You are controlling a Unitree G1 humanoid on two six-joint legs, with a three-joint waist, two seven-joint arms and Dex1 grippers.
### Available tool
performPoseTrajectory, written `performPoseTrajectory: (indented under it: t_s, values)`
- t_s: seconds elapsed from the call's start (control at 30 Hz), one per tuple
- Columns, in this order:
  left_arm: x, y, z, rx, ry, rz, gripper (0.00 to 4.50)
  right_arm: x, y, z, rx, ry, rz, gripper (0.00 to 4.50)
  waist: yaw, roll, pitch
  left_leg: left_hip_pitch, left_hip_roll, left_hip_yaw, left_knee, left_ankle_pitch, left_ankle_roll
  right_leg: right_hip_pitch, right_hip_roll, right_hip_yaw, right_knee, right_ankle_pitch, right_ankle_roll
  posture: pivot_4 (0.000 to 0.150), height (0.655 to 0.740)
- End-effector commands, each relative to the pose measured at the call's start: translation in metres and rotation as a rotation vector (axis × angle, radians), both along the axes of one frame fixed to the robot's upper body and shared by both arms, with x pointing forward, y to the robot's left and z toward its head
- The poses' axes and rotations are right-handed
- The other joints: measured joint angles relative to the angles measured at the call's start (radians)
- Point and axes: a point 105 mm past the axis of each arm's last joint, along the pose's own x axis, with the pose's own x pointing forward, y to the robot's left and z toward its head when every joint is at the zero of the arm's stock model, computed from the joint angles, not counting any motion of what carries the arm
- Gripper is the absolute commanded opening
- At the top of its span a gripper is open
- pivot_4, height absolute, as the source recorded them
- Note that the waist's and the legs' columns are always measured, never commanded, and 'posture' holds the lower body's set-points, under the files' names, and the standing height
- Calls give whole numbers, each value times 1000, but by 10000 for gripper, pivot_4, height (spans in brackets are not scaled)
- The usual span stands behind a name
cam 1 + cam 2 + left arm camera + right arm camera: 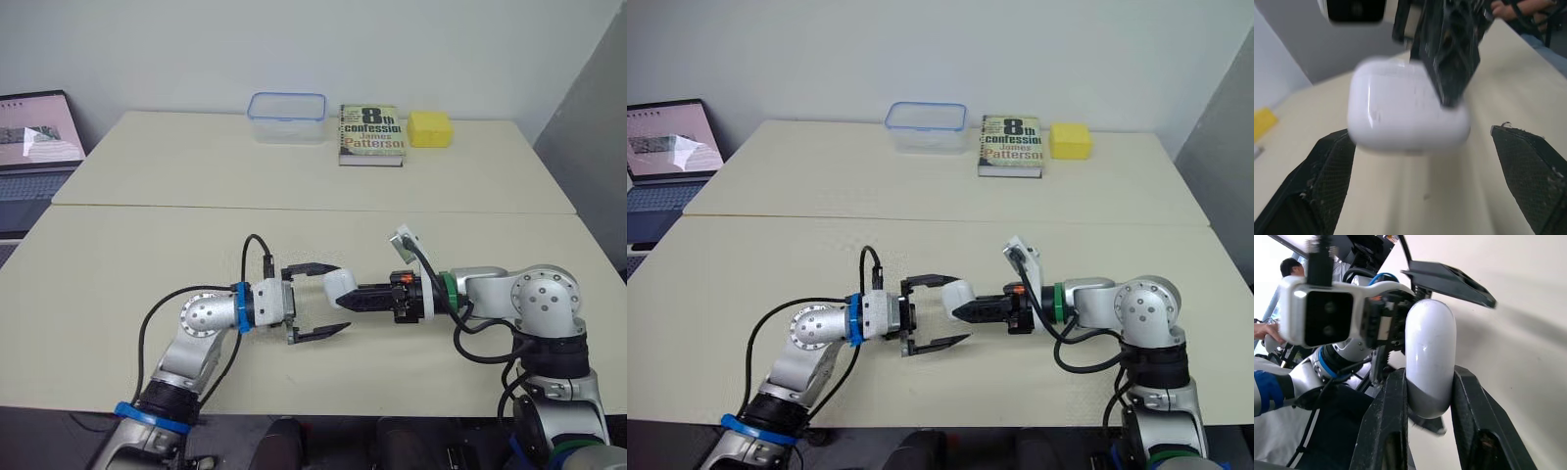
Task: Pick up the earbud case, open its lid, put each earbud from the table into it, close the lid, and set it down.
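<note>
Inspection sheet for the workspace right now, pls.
Surface: two beige tables, pushed together.
Job's things: white rounded earbud case, lid shut, held above the table.
Clutter: clear plastic container with blue rim, paperback book, yellow sponge, all at the far edge.
Grippers: right gripper shut on the case; left gripper open astride it.
Cables: black cables looped at both wrists.
Surroundings: open laptop at left; white wall.

Plain white wall point(294, 39); two cream tables point(196, 162) pushed together; grey partition point(598, 147) at right.
</note>
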Motion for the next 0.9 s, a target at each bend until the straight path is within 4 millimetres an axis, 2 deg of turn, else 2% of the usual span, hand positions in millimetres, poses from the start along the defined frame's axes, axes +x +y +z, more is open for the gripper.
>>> performPoseTrajectory:
  t_s: [0.03, 0.1, 0.17, 0.23, 0.33, 0.53, 0.67, 0.9]
  values:
    - [7, 10, 7, 24, 136, 57, 45000, 4, -2, 17, -52, -149, 21, 7703, -1, 1, 1, 0, 0, 0, 0, 0, 0, 0, 0, 0, 0, 0, 0, 1500, 7320]
    - [11, 20, 10, 53, 260, 105, 45000, 7, -7, 21, -164, -294, 48, 7702, -1, 2, 2, -1, 0, 0, 0, 0, 0, -1, 0, 0, 0, 0, 0, 1500, 7320]
    - [7, 23, 15, 97, 328, 104, 45000, 7, -12, 19, -308, -460, 112, 7702, -4, 3, 3, -1, 0, -1, 0, 0, 0, -2, 0, 0, 0, -3, 5, 1500, 7320]
    - [0, 19, 23, 117, 381, 83, 45000, 7, -18, 13, -453, -616, 203, 7702, -7, 4, 3, -1, 0, -1, -1, 0, 0, -2, 0, 0, -1, -3, 5, 1500, 7320]
    - [-4, 9, 35, 115, 383, 72, 45000, 6, -23, 7, -565, -738, 308, 7702, -16, 3, 3, -1, 1, -1, -1, 0, 0, -2, 0, 0, -2, -3, 6, 1500, 7320]
    - [-7, -21, 41, 161, 275, 33, 45000, 7, -20, 0, -592, -793, 371, 7702, -19, 3, 3, -1, 1, -1, 0, 0, 0, -2, 0, 1, -1, -3, 6, 1500, 7320]
    - [-4, -30, 33, 219, 219, 22, 45000, 9, -18, -1, -590, -799, 378, 7702, -19, 3, 3, -1, 2, 0, 0, 0, 0, -2, 0, 1, -1, -3, 5, 1500, 7320]
    - [7, -39, 30, 208, 195, 60, 45000, 9, -15, -1, -580, -799, 382, 7702, -17, 3, 3, -1, 1, 0, 0, 0, 0, -2, 0, 1, -1, -3, 5, 1500, 7320]
